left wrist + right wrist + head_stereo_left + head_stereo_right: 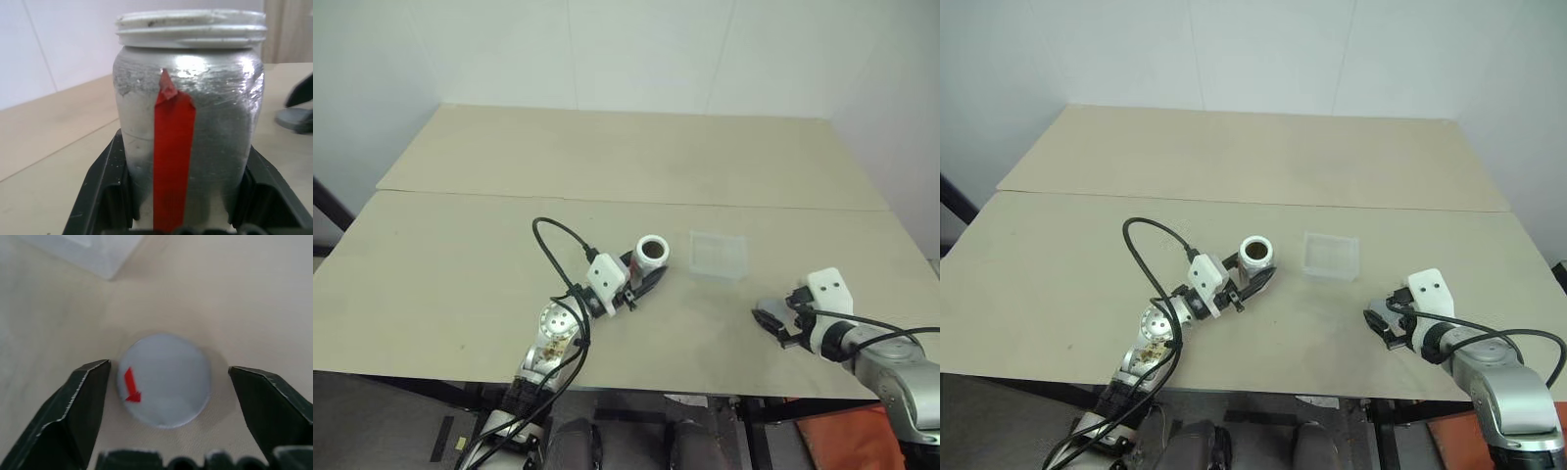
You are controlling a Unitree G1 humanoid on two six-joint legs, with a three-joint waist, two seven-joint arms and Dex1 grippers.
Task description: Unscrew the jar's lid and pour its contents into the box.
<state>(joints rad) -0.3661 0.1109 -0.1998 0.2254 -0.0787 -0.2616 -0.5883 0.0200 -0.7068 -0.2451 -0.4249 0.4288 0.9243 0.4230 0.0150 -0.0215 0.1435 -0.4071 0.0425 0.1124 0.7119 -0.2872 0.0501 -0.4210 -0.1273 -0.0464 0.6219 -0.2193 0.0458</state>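
Jar (652, 253): uncapped, clamped between the left fingers (105, 191) above the counter (460, 264), mouth tilted toward the camera, dark contents hard to make out; red tape strip, no legible writing. Lid (164, 379): flat on the counter between the spread right fingers (83, 406), untouched, red arrow mark. Box (719, 254): just beside the jar.

A pale wooden bench (460, 284) spans the scene, with a seam (636, 202) running left to right across its far half. Behind it stands a plain white wall (607, 54). An orange object (842, 441) lies below the bench's near right edge.
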